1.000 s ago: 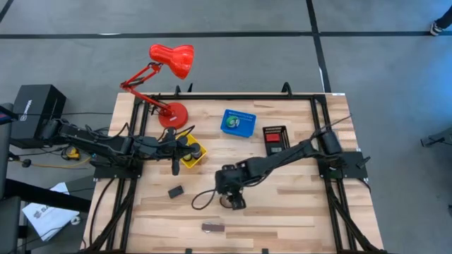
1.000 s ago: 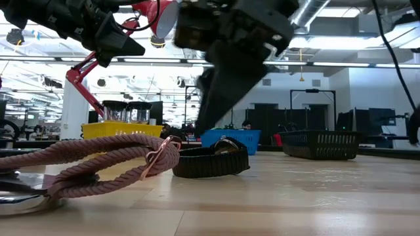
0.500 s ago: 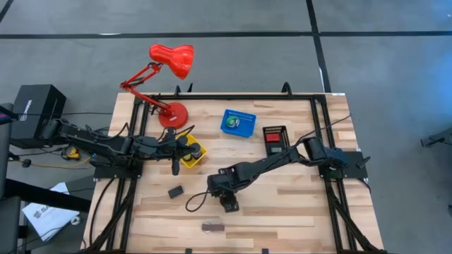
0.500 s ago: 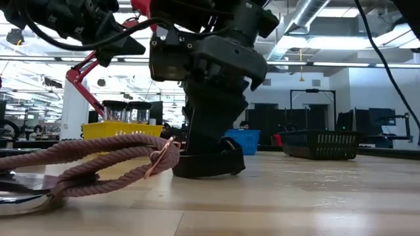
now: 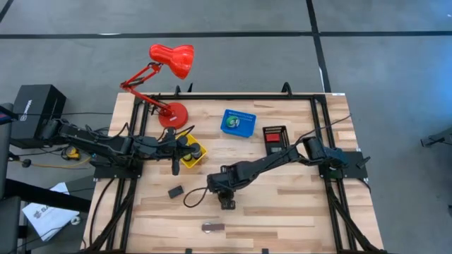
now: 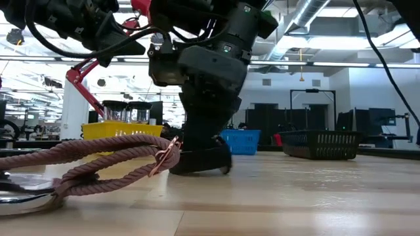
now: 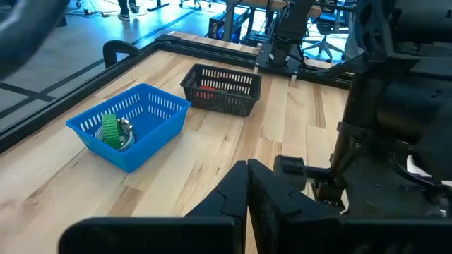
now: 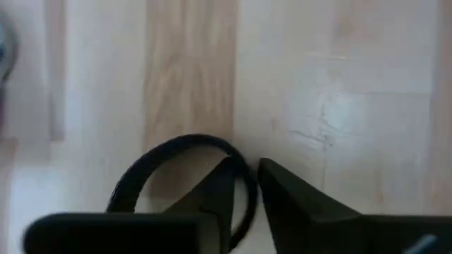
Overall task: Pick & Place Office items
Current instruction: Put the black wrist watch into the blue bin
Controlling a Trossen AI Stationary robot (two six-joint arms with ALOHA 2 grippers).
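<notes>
right gripper (image 5: 226, 200) clamps down onto the black loop (image 8: 176, 176) at mid-table.

a second ago its fingers stood wide above the loop; now they have drawn together with the loop's band pinched between them, low on the wood, so the pick looks made and a lift should follow. left gripper (image 5: 174, 164) waits shut by the yellow basket (image 5: 194, 156). a black cord (image 5: 191, 200) trails just beside the grip and may drag. black block (image 5: 175, 191) sits near, brownish bar (image 5: 212, 227) toward the front edge. open wood lies between the grip and the blue basket (image 5: 238, 123) and the black basket (image 5: 275, 137).
</notes>
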